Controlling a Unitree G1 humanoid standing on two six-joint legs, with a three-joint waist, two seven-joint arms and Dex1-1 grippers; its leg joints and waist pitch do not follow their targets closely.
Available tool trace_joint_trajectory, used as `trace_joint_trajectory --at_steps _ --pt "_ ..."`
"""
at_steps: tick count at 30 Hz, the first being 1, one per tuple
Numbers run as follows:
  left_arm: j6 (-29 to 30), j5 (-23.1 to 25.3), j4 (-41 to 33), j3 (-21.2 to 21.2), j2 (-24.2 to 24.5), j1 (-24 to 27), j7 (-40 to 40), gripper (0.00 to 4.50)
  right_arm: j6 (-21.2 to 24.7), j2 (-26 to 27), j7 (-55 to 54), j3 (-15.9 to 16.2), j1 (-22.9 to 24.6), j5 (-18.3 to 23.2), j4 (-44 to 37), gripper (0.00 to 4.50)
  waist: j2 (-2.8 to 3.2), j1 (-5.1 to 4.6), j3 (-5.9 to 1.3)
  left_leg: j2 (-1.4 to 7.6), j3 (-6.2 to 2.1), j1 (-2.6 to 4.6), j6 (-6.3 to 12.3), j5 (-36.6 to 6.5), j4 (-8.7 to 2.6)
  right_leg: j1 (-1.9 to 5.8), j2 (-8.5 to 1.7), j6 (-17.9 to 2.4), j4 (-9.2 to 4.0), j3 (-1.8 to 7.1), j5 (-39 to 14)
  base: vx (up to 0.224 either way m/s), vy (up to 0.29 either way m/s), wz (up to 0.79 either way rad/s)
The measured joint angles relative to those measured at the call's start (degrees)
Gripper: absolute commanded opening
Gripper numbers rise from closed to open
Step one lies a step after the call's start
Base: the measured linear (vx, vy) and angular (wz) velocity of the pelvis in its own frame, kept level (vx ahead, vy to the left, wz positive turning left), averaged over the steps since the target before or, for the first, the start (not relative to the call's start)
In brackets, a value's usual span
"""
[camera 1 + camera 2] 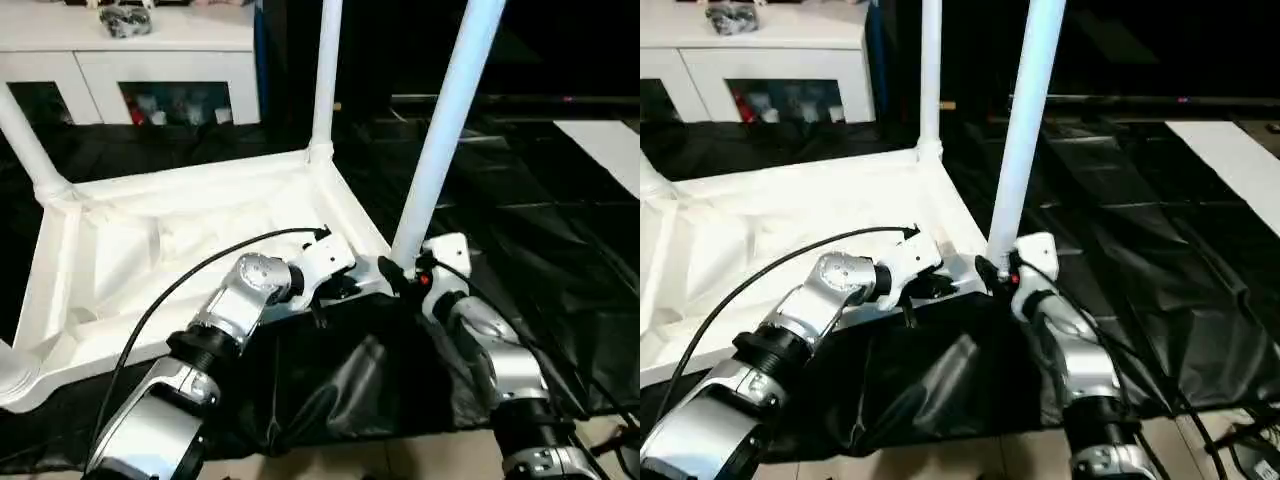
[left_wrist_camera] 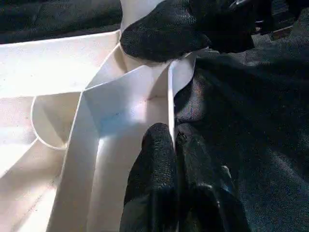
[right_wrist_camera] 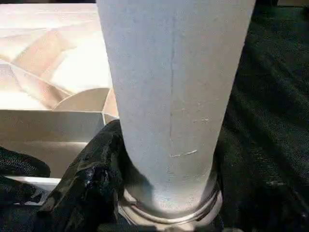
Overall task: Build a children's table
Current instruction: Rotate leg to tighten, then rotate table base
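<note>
The white tabletop (image 1: 180, 230) lies upside down on a black sheet, ribbed underside up. Its tapered white legs stand upright in the corner sockets: one at the far corner (image 1: 326, 70), one at the left (image 1: 25, 140), and the near right leg (image 1: 445, 120). My right gripper (image 1: 405, 275) is closed around the base of that near right leg, one black finger (image 3: 91, 179) pressed against the tube just above the socket. My left gripper (image 2: 174, 133) is shut on the tabletop's thin rim wall right beside that corner, a short way from the right gripper.
A white cabinet (image 1: 130, 60) with glass doors stands at the back left, a dark object (image 1: 125, 20) on top. The black sheet (image 1: 520, 200) covers a table top, with a pale strip (image 1: 610, 140) at the far right. A black cable (image 1: 170, 290) loops over my left forearm.
</note>
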Motion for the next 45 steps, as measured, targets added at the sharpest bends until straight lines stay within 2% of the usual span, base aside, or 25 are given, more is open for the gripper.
trace_joint_trajectory --at_steps 4,8,10,12,15,18,19,20,21,22,25,27,29,32,36,39,42,45 --pt "-2.7 -1.3 -0.9 -0.6 0.4 1.1 -3.5 0.00 -0.5 -4.3 5.9 2.0 0.9 0.0 -1.6 3.53 -0.06 0.57 0.02 -0.05 0.13 -0.20 0.01 0.0 0.00 -0.02 0.00 -0.4 0.07 0.18 0.3 0.000 0.000 0.00" --pt "-4.7 -2.2 -1.8 -1.8 1.2 1.2 -6.1 0.00 -1.5 -10.5 14.2 3.0 4.7 0.8 -6.5 3.53 -0.06 1.96 0.02 0.06 0.37 -0.24 0.02 0.0 -0.15 -0.07 0.02 -0.5 0.36 0.36 1.0 0.064 -0.016 0.10" --pt "-5.2 -2.3 -2.2 -2.0 1.7 1.1 -7.0 0.00 -1.4 -14.8 19.3 2.7 7.0 2.7 -10.2 3.53 -0.03 2.77 0.01 0.13 0.40 -0.36 0.05 0.0 -0.30 -0.25 0.03 -0.2 0.61 0.30 0.8 0.072 -0.029 0.07" --pt "-5.9 -2.2 -2.2 -2.1 1.9 1.0 -7.1 0.00 -1.2 -18.2 23.9 1.9 8.5 4.6 -12.7 3.53 -0.03 3.18 0.02 0.22 0.39 -0.42 0.31 0.1 -0.31 -0.41 0.07 -0.3 0.99 0.24 0.4 0.029 -0.014 0.02" --pt "-6.9 -1.8 -2.1 -2.3 2.2 0.9 -7.2 0.00 0.2 -23.6 29.1 0.5 11.7 7.0 -15.8 3.53 0.14 3.53 0.05 0.31 0.37 -0.48 0.33 0.2 -0.31 -0.47 0.09 -0.2 1.08 0.14 0.4 0.000 0.000 0.00" --pt "-7.7 -1.8 -2.2 -2.2 3.1 1.1 -6.9 0.00 2.9 -25.3 31.8 -0.5 14.2 8.8 -18.9 3.53 0.12 3.03 0.06 0.32 0.34 -0.48 0.27 0.1 -0.23 -0.46 0.12 -0.2 1.13 0.16 0.4 0.000 0.000 0.00" --pt "-7.4 -2.1 -2.7 -1.8 3.1 1.7 -6.8 0.00 4.2 -25.4 32.4 -0.5 15.5 9.5 -20.9 3.53 0.11 2.90 0.07 0.32 0.34 -0.48 0.10 0.0 -0.24 -0.44 0.12 -0.2 1.14 0.16 0.4 0.000 0.000 0.00" --pt "-6.7 -2.8 -3.4 -1.1 3.2 2.4 -6.9 0.27 5.2 -25.3 32.9 -0.1 16.3 10.1 -22.5 3.55 0.05 2.77 0.10 0.33 0.34 -0.49 0.01 0.0 -0.23 -0.43 0.12 -0.2 1.15 0.16 0.4 0.000 0.000 0.00" --pt "-5.5 -3.7 -4.8 -0.8 3.4 3.2 -7.3 0.27 6.0 -25.0 33.0 0.5 16.9 10.8 -24.1 3.55 0.01 2.62 0.13 0.33 0.31 -0.50 -0.01 0.0 -0.23 -0.44 0.12 -0.2 1.15 0.15 0.4 0.000 0.000 0.00" --pt "-4.6 -4.3 -5.6 -0.5 3.5 3.7 -7.6 0.54 6.3 -24.7 32.9 1.0 17.3 10.9 -25.0 3.56 0.01 2.52 0.13 0.33 0.31 -0.50 -0.01 0.0 -0.23 -0.44 0.12 -0.2 1.15 0.15 0.4 0.000 0.000 0.00" --pt "-1.8 -7.2 -11.2 0.8 4.1 5.7 -9.1 0.61 6.6 -23.0 32.1 2.4 17.3 11.1 -26.0 3.56 0.01 2.59 0.13 0.33 0.30 -0.49 -0.02 0.0 -0.17 -0.46 0.11 -0.2 1.14 0.15 0.4 0.000 0.000 0.00" --pt "2.4 -10.2 -17.8 2.0 5.9 7.8 -10.9 0.69 6.8 -21.2 31.1 3.7 16.9 11.3 -26.2 3.56 0.03 2.52 0.13 0.33 0.32 -0.50 -0.02 0.0 -0.15 -0.46 0.11 -0.2 1.16 0.17 0.4 0.000 0.000 0.00" --pt "8.3 -13.2 -26.4 3.8 9.3 11.2 -12.4 0.94 7.0 -18.5 29.6 5.0 15.6 11.3 -26.3 3.56 0.03 1.94 0.14 0.35 0.33 -0.51 -0.03 0.0 -0.18 -0.51 0.13 -0.2 1.20 0.17 0.4 0.000 0.000 0.00" --pt "14.8 -15.4 -35.4 6.1 14.3 15.8 -14.1 1.16 7.0 -15.4 27.3 6.5 13.3 10.6 -25.2 3.56 0.07 1.78 0.16 0.35 0.32 -0.49 -0.04 0.0 -0.20 -0.54 0.14 -0.2 1.21 0.17 0.4 0.000 0.000 0.00" --pt "18.1 -15.6 -42.1 10.0 19.5 24.4 -13.9 1.35 4.6 -11.5 21.0 6.6 8.3 7.5 -19.0 3.56 -0.08 1.72 0.23 0.31 0.32 -0.51 -0.14 0.0 -0.15 -0.54 0.13 -0.2 1.22 0.22 0.4 0.000 0.000 0.00" --pt "18.5 -15.6 -45.6 13.6 21.2 29.9 -12.4 1.58 3.3 -10.1 15.4 5.7 4.3 5.8 -13.0 3.56 -0.22 2.17 0.24 0.29 0.32 -0.54 -0.26 0.1 -0.14 -0.49 0.13 -0.2 1.22 0.28 0.4 0.000 0.000 0.00" --pt "17.6 -13.8 -48.8 17.5 22.4 37.0 -9.4 1.79 1.6 -8.7 10.1 4.0 0.3 4.5 -7.1 3.56 -0.35 2.08 0.25 0.28 0.38 -0.54 -0.26 0.1 -0.14 -0.45 0.13 -0.2 1.23 0.40 0.4 0.000 0.000 0.00" --pt "18.2 -11.7 -50.8 19.7 23.0 43.0 -5.6 2.02 0.0 -8.4 4.7 2.3 -2.5 3.5 -2.2 3.56 -0.67 2.73 0.27 0.29 0.43 -0.58 -0.27 0.1 -0.15 -0.41 0.14 -0.2 1.24 0.45 0.4 0.000 0.000 0.00"
